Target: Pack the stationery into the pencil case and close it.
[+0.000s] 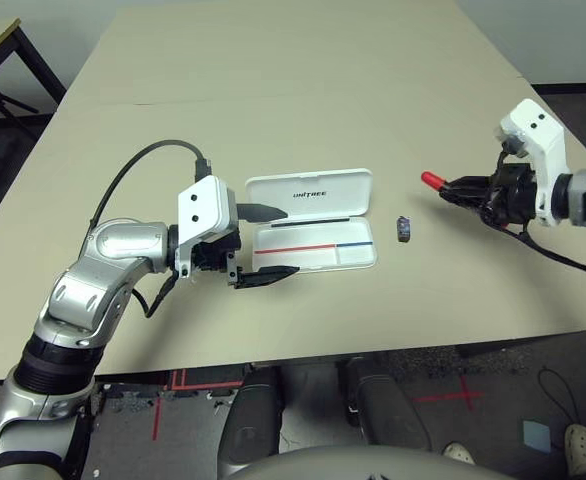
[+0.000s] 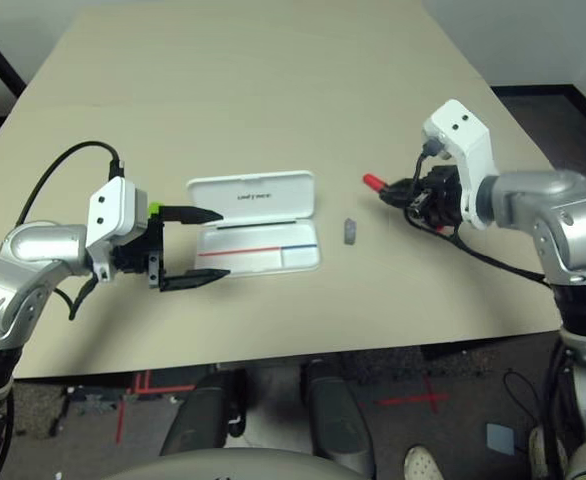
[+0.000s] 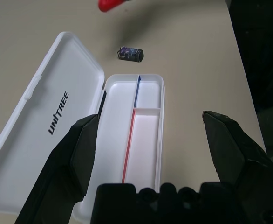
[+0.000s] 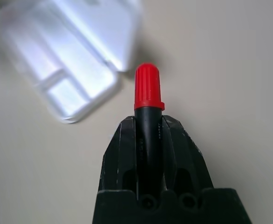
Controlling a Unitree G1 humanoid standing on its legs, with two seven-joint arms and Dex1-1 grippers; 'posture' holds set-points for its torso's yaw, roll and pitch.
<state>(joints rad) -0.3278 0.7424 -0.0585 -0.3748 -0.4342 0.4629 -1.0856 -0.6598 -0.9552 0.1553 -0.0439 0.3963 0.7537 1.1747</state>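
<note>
Pencil case [image 1: 313,222], flat white hinged plastic box with rounded corners, lies open at the table's middle, lid [image 1: 309,192] folded back on the far side with black "UNITREE" print showing, tray [image 3: 141,135] on the near side with a thin red-and-blue line inside. Tray looks bare in my left wrist view. Table [image 1: 273,90] is plain beige.

My left gripper [image 1: 269,241] sits at the case's left end, pointing right, jaws spread wide, one black finger [image 1: 263,210] over the lid's left edge, the other over the tray's near left corner. Nothing between them. A lime-green bit [image 2: 155,210] peeks out just behind that gripper in the right eye view; can't tell more about it.

My right gripper [image 1: 465,189] is well right of the case, raised off the table, pointing left toward it, clamped on the marker [image 4: 149,112] with black body and red cap; red cap [image 1: 432,180] sticks out past the fingertips, black body pinched between both fingers [image 4: 120,154].

Tiny dark grey-blue piece [image 1: 404,229] lies on the table just right of the case, apart from it, between the case and my right gripper.
</note>
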